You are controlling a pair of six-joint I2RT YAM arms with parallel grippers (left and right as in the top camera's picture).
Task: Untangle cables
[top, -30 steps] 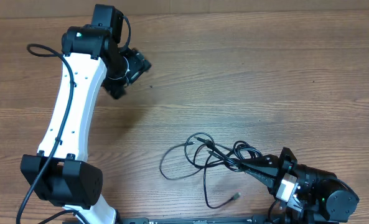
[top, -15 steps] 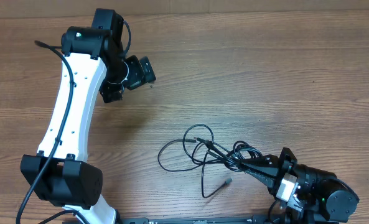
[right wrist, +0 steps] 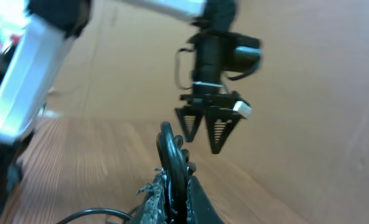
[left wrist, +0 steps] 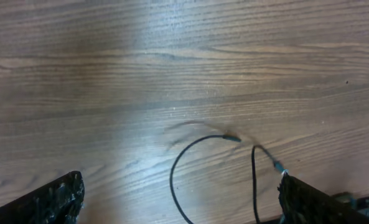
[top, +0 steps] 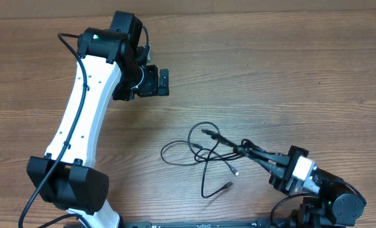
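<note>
The cables (top: 203, 151) are thin black cords hanging in tangled loops from my right gripper above the wooden table at centre right, with small plug ends (top: 229, 185) trailing toward the front. My right gripper (top: 245, 150) is shut on the bundle's right side. In the right wrist view the cords (right wrist: 172, 155) rise in a loop out of its closed jaws (right wrist: 175, 186). My left gripper (top: 165, 83) hangs wide open above bare wood, up and to the left of the tangle. In the left wrist view its gripper (left wrist: 184, 205) holds nothing, and one cord loop (left wrist: 175, 168) with two silver-tipped ends (left wrist: 276, 165) lies below and between its fingers.
The white left arm (top: 80, 120) slants across the table's left side from its base (top: 67, 187) at the front edge. The right arm's body (top: 327, 193) sits at the front right corner. Brown wood surface lies beneath the tangle.
My left gripper has swung right toward the cables and stayed open. My right gripper has pulled the bundle away from the front edge, and the loose plug ends have shifted.
</note>
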